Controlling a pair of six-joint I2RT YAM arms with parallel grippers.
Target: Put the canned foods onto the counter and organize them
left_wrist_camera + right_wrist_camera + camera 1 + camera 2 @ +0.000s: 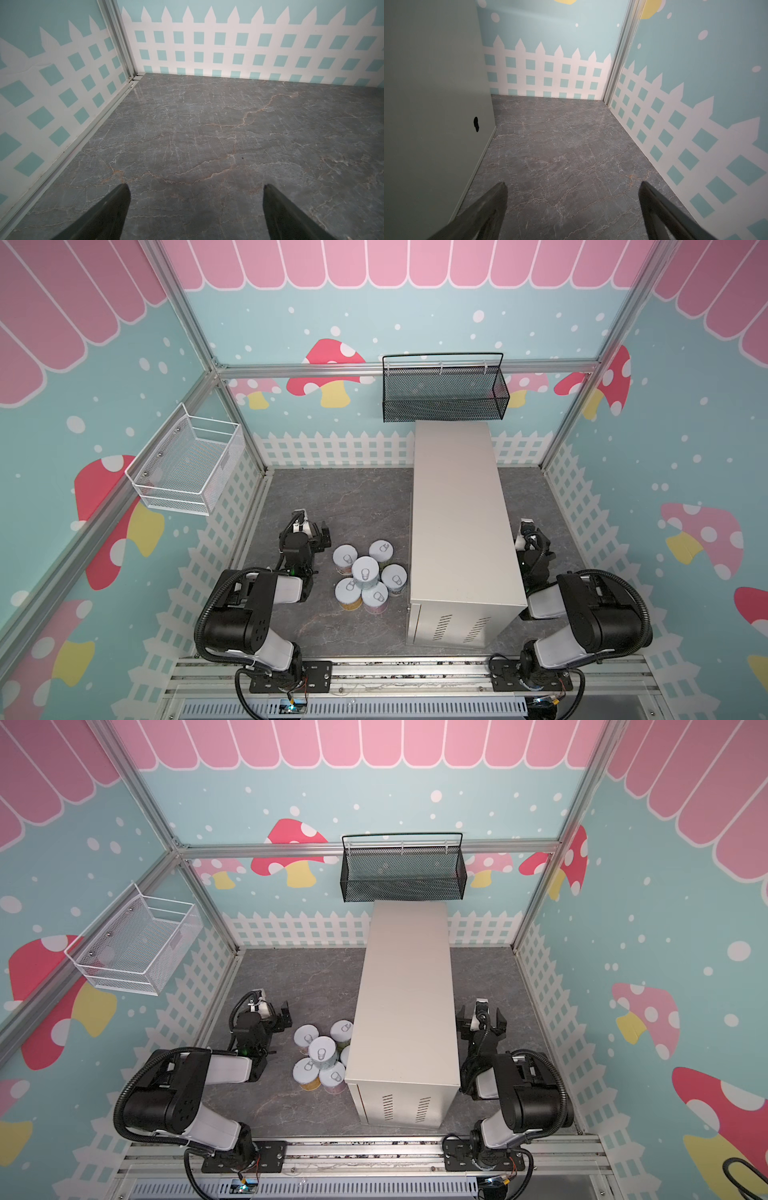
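Observation:
Several canned foods (365, 576) with pale silver pull-tab lids stand bunched on the grey marble floor, left of the counter; one can (365, 570) sits on top of the others. In a top view the counter partly hides the cluster (322, 1051). The counter (457, 510) (405, 990) is a tall beige-grey cabinet with a bare flat top; its side wall (436, 104) fills one edge of the right wrist view. My left gripper (318, 534) (282, 1016) (196, 189) hangs open, just left of the cans. My right gripper (481, 1025) (573, 185) is open on the counter's right side, over bare floor.
A black mesh basket (444, 393) hangs on the back wall above the counter's far end. A white wire basket (187, 464) hangs on the left wall. Walls close in the floor on three sides; the gap right of the counter is narrow.

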